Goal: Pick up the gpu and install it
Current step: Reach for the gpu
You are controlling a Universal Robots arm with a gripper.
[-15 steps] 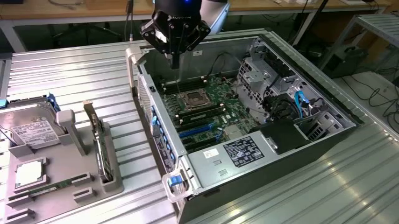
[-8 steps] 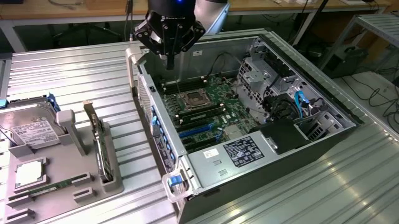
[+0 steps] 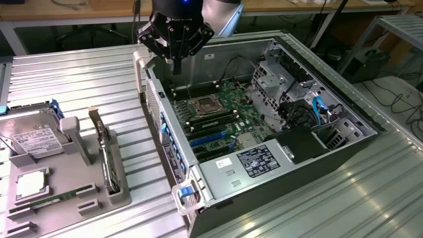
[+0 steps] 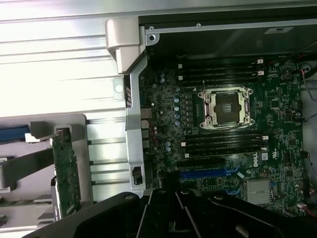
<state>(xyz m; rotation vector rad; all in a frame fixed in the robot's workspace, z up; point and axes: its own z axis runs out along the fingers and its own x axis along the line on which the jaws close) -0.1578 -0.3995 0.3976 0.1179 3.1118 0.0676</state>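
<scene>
The gpu (image 3: 104, 148) stands on edge in a grey holder (image 3: 79, 163) on the exterior view's left, beside the open computer case (image 3: 165, 148). In the wrist view the gpu (image 4: 66, 171) shows its green board side. My gripper (image 3: 176, 68) hangs above the far left corner of the case, over the motherboard (image 3: 225, 116), well apart from the gpu. Its fingers are shut with nothing between them. The wrist view has the gripper (image 4: 171, 186) over the motherboard's blue card slots (image 4: 208, 173), near the CPU socket (image 4: 225, 106).
The grey holder also carries a silver hard drive (image 3: 33, 136), a CPU chip (image 3: 31, 183) and a green memory stick (image 3: 49, 202). Inside the case are a drive cage (image 3: 278, 79), blue cables (image 3: 317, 111) and a labelled power supply (image 3: 261, 159). Everything rests on a ribbed metal table (image 3: 86, 74).
</scene>
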